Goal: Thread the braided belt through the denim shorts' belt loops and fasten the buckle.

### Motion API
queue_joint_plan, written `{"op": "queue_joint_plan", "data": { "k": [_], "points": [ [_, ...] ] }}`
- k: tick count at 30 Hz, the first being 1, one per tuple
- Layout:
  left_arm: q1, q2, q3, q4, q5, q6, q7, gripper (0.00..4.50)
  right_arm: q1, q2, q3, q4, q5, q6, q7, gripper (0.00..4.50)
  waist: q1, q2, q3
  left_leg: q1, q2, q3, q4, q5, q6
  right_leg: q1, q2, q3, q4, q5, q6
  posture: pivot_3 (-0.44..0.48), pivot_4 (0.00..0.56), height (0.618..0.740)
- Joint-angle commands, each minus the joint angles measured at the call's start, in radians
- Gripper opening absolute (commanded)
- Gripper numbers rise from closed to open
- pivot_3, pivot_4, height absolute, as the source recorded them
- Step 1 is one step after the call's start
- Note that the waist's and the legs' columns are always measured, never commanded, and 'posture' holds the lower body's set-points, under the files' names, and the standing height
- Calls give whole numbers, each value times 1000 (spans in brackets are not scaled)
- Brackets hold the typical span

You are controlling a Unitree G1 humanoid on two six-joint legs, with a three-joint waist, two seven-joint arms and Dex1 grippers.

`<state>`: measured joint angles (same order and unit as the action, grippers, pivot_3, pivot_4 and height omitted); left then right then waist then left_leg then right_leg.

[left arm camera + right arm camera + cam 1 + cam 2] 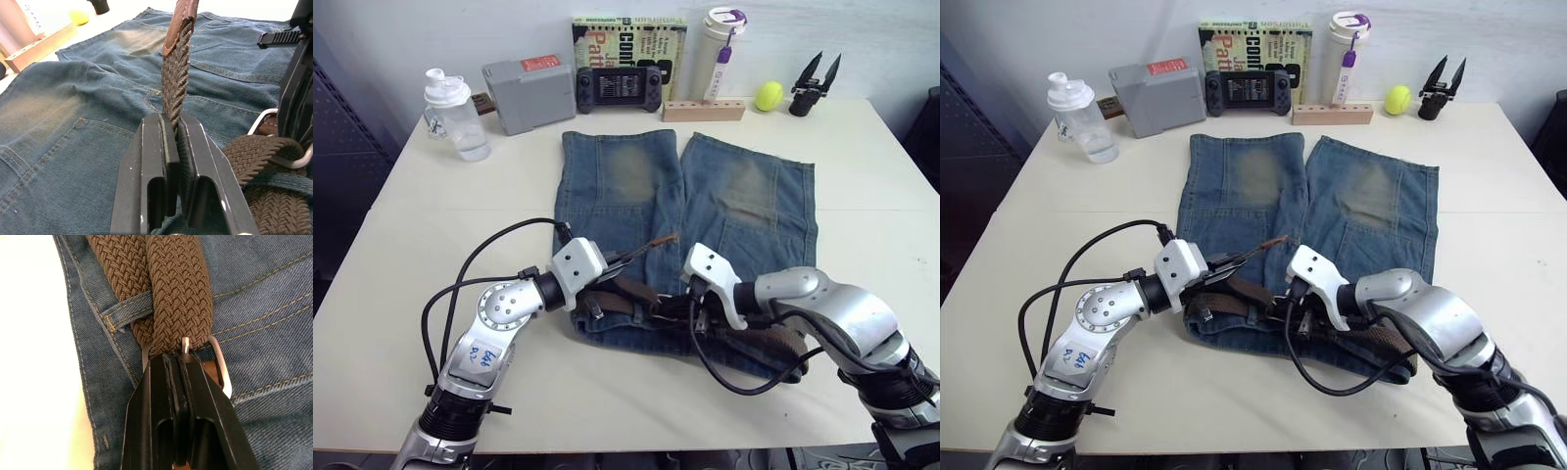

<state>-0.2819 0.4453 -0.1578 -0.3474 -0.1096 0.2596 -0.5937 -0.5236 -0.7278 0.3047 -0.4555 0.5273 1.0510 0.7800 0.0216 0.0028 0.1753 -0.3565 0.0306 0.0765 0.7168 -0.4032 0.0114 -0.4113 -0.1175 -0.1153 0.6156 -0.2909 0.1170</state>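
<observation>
The shorts (685,215) are lying flat on the tabletop (431,225), the left claw (173,142) is pinching the belt (176,73) near its leather tip above the waistband, and the right claw (178,363) is clamping the belt at the buckle (217,363).

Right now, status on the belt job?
Left gripper shut on braided belt near tip. Right gripper shut at buckle. Not fastened. Nothing blocking.
</observation>
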Motion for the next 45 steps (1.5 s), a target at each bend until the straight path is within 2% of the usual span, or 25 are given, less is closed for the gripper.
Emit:
{"op": "queue_joint_plan", "data": {
  "k": [1, 4, 7, 12, 33, 40, 45],
  "points": [
    [1, -3, 5, -42, 2, -11, 4, 0, -25, 0, -2, 9, -20, -20, 11, 64, 0, 0, 0, 0, 0, 0, 0, 0, 0, 0, 0, 0, 0, 0, 0, 0, 150, 731],
    [2, 2, 4, -36, 8, -18, 2, 0, -42, -12, -11, 5, -13, -22, 29, 64, 0, 0, 0, 0, 0, -1, 0, 0, 0, 0, 0, 0, 0, 0, 0, 0, 150, 731],
    [11, 41, -21, -5, 76, -84, -8, 0, -63, -32, -36, -12, 10, -15, 59, 64, 0, 0, 0, 0, 0, -2, 0, 0, 0, 0, 0, 0, 0, 0, 0, 0, 150, 731],
    [30, 35, -18, 1, 77, -109, -8, 0, -84, -40, -57, -15, 19, -8, 70, 64, 2, 0, 0, 0, 0, -2, 0, 0, 0, 0, 0, 0, 0, 0, 0, 0, 150, 731],
    [12, 25, -7, -17, 74, -90, -8, 0, -18, -7, 58, 27, -89, -56, 55, 64, 0, 0, 0, 0, 0, -5, 0, 0, 0, 0, 0, -1, 0, 0, 0, 0, 150, 731],
    [-5, 14, -12, -15, 77, -88, -5, 0, -32, -46, 168, 52, -159, -56, 109, 64, -1, 0, 0, 0, 0, -5, 0, 0, 0, 1, 0, -1, 0, 0, 0, 0, 150, 731],
    [-26, 3, -15, -19, 65, -86, -15, 0, -70, -34, 263, 85, -203, -13, 128, 64, -1, 0, -1, 1, 0, -5, 0, 0, 0, 1, 0, -1, 0, 0, 0, 0, 150, 731]
  ]
}}
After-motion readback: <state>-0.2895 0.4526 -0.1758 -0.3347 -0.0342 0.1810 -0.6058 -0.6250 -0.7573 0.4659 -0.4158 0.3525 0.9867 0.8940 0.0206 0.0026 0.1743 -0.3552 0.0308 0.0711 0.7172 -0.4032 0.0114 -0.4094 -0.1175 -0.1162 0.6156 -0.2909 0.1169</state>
